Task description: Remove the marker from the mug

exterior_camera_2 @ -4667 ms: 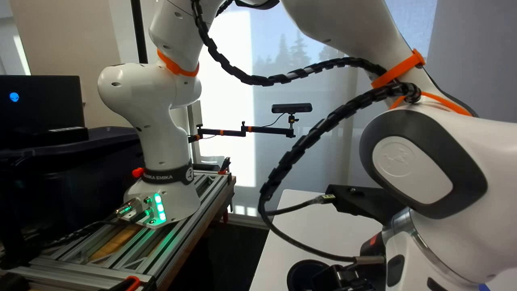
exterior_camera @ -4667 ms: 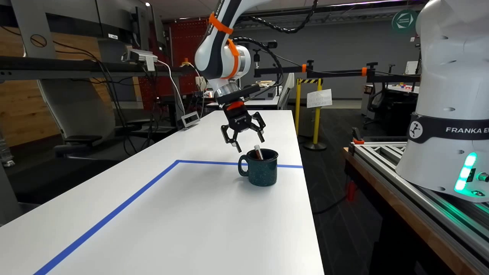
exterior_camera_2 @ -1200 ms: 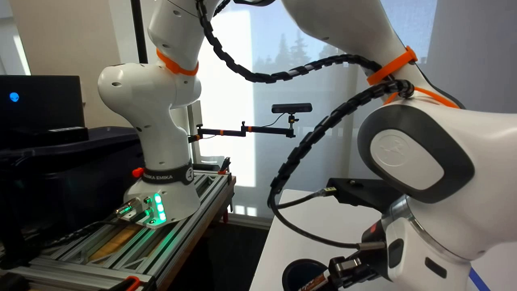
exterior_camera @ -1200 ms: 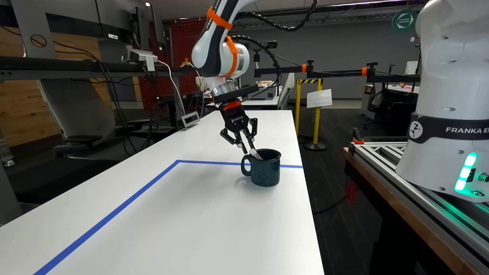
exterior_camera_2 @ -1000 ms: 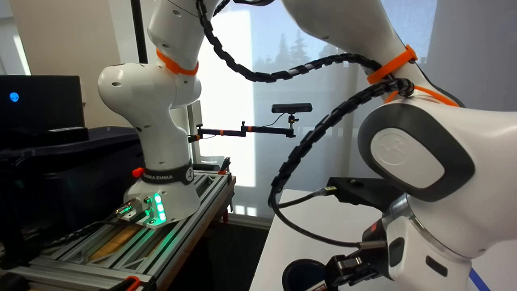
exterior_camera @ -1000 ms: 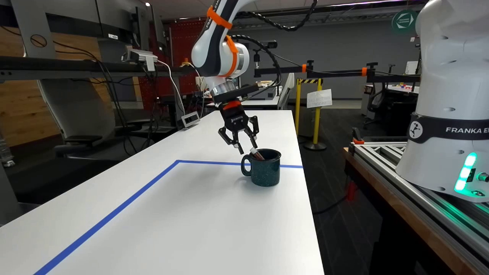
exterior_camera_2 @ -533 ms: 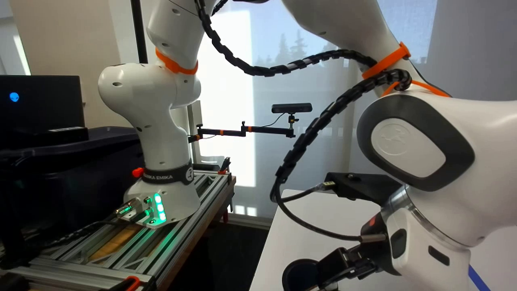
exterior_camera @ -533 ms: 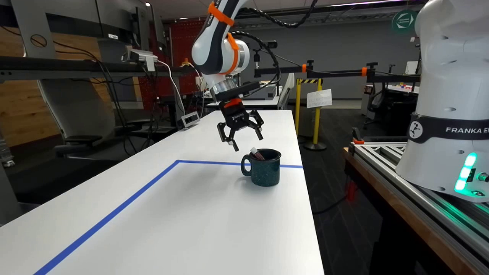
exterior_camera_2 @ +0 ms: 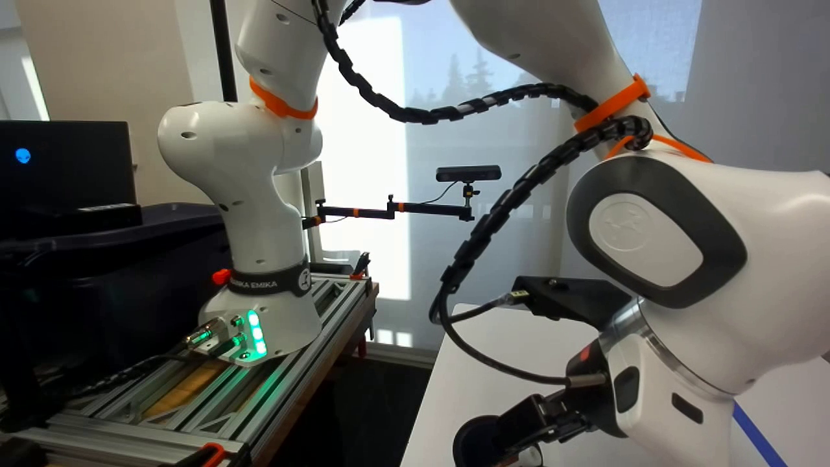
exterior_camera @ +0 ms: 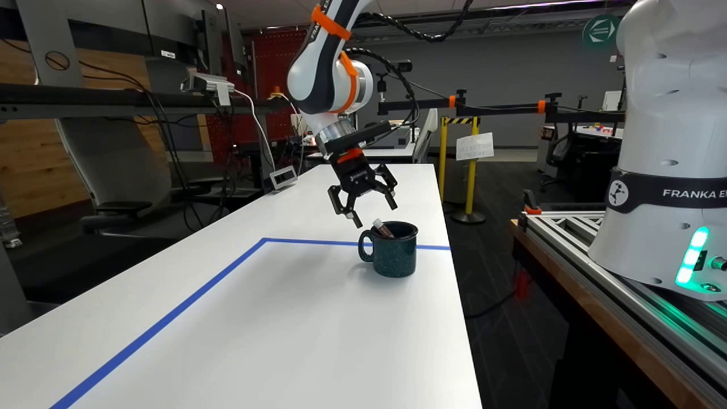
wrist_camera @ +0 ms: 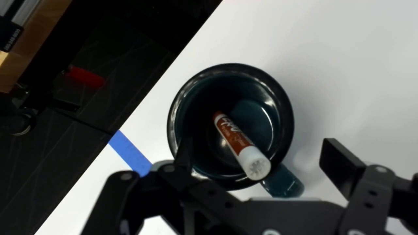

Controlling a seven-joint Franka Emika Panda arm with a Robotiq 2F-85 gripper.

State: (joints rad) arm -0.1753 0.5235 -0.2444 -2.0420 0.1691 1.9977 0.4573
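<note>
The dark teal mug (exterior_camera: 394,255) stands upright on the white table, its handle to the left in an exterior view; its rim also shows in an exterior view (exterior_camera_2: 462,434). The reddish-brown marker (wrist_camera: 233,135) with a white end leans inside the mug. Its white end rests at the rim near the handle and sticks out in an exterior view (exterior_camera: 381,226). My gripper (exterior_camera: 375,213) is open and empty just above the mug, fingers apart. In the wrist view, the marker's white end lies between the spread fingers (wrist_camera: 258,150), touching neither.
Blue tape (exterior_camera: 318,242) marks lines on the white table (exterior_camera: 318,329). The table edge lies close beside the mug, with dark floor beyond. The robot's base stands on a metal-railed bench (exterior_camera: 568,250) across the gap.
About a second ago my fingers were close together at the marker's end; they have since opened and lifted, then shifted slightly right. The marker leans more than several seconds ago; the mug has shifted slightly right.
</note>
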